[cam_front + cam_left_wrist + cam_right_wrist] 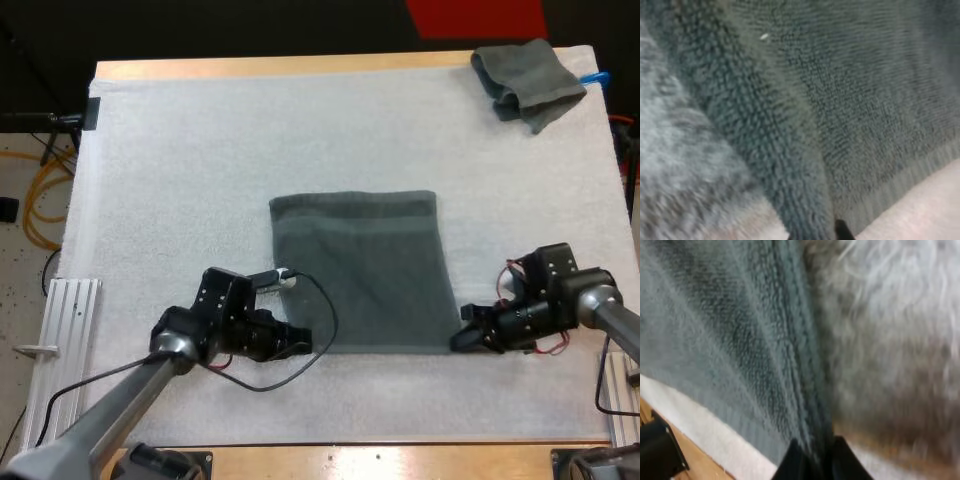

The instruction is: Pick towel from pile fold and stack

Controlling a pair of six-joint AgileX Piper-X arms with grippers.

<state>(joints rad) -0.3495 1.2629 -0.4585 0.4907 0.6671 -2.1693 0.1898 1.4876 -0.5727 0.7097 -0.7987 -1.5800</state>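
Our left gripper [303, 348] and right gripper [461, 340] at near corners of flat towel [360, 270], apparently pinching them. One crumpled towel [527, 80] at far right of mat [180, 200].

left tool [303, 349] and right tool [463, 340] look black, likely matte; silver-grey tubular arms [120, 410] end in blocky black wrists [222, 300].

Table [400, 458]: white mat [180, 200], flat towel [360, 270], crumpled towel [530, 85].
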